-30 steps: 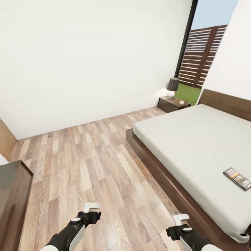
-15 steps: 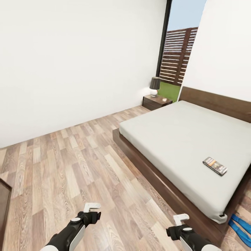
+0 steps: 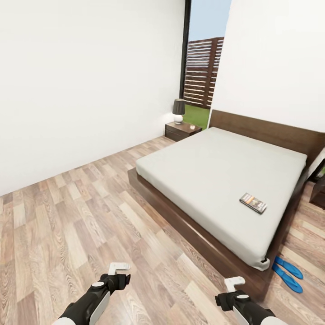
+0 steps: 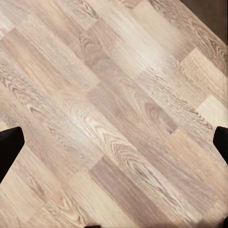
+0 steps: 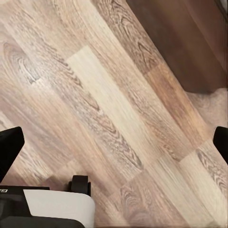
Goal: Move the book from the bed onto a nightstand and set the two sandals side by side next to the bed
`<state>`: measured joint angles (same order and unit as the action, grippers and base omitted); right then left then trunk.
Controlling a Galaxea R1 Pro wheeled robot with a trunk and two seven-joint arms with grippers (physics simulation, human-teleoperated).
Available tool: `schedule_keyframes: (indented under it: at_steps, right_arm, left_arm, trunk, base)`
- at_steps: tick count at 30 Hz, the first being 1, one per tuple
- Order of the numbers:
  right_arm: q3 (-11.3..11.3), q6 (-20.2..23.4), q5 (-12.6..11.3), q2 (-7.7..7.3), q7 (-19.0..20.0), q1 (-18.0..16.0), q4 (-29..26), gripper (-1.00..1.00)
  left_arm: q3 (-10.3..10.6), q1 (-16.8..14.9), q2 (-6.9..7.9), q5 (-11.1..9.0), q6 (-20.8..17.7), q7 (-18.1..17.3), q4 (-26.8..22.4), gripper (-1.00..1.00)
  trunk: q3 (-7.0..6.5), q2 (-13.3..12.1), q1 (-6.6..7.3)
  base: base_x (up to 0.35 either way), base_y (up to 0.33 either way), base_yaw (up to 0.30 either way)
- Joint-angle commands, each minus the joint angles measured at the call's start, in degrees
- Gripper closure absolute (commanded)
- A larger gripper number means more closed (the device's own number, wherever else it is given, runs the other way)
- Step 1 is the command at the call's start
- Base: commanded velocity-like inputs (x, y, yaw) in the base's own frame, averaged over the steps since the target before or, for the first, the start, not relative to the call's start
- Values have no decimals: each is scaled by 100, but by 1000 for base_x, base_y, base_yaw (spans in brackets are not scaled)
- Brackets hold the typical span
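Your head camera looks across a bedroom with pale wood-plank flooring (image 3: 81,216), where a large low bed (image 3: 212,176) with a plain light-grey mattress and a dark brown wooden frame and headboard runs from the far wall toward you. A small thin paperback book (image 3: 253,202) with a dark cover and an orange band lies flat on the mattress, near the bed's right edge and toward its foot, its long axis running roughly across the bed's width and tilted a little down to the right. On the floor just beside the foot corner of the bed, you see two bright blue flat flip-flop sandals (image 3: 287,273) lying close together and roughly parallel, both long axes slanting the same way, down toward the right. At the far left of the headboard stands a small low dark reddish-brown wooden nightstand (image 3: 181,130) with a dark-shaded table lamp (image 3: 178,110) on top; its drawers appear closed. Your left pincer (image 3: 118,270) and right pincer (image 3: 234,283) hang low over bare floor, well apart from the book and the sandals. In both wrist views the dark fingertips (image 4: 10,145) (image 5: 9,142) sit at opposite edges with only planks between them, so each pincer is spread wide and holds nothing.
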<state>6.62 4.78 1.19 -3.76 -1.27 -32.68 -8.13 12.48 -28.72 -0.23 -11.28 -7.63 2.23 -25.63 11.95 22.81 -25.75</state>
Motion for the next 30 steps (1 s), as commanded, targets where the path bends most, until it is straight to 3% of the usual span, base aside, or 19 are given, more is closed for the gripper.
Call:
schedule_keyframes:
  at_steps: [1,30]
  right_arm:
    - [42,41,13,-2,-13,-2,-12,-100]
    - [42,41,13,6,-11,-2,-13,-100]
  left_arm:
    - [36,-2,4,-59,-28,23,-12,-100]
    - [35,-2,10,-59,-29,23,-12,-100]
  trunk:
    - [11,11,-3]
    - [11,11,-3]
  base:
    - [0,0,-297]
    - [0,0,-298]
